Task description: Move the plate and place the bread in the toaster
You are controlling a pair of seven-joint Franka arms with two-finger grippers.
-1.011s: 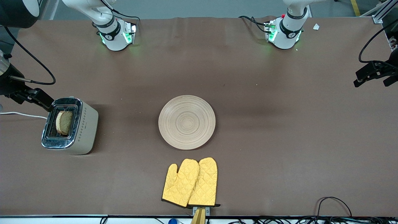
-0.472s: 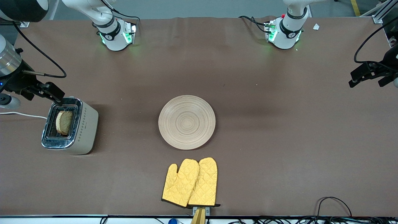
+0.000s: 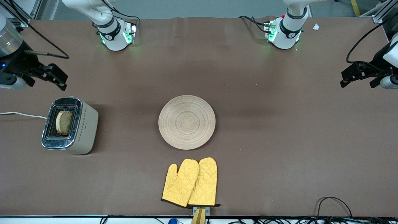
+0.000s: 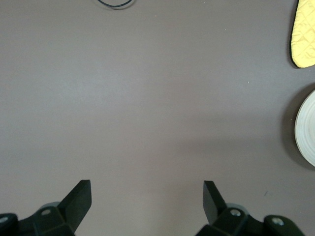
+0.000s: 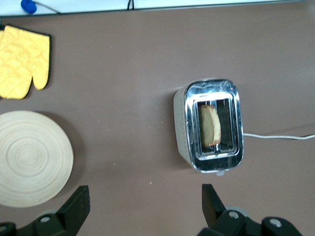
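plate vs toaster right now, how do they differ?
The plate is flat, round and bare; the toaster is a tall box holding the bread in a slot. The plate looks wooden and ringed; the toaster is cream with a chrome top. The plate sits mid-table; the toaster sits toward the right arm's end. Neither is gripped.

No legible text, label, brand or number is found. A row of small dark marks is seen on the side of the toaster (image 3: 83, 124), but nothing there can be read.
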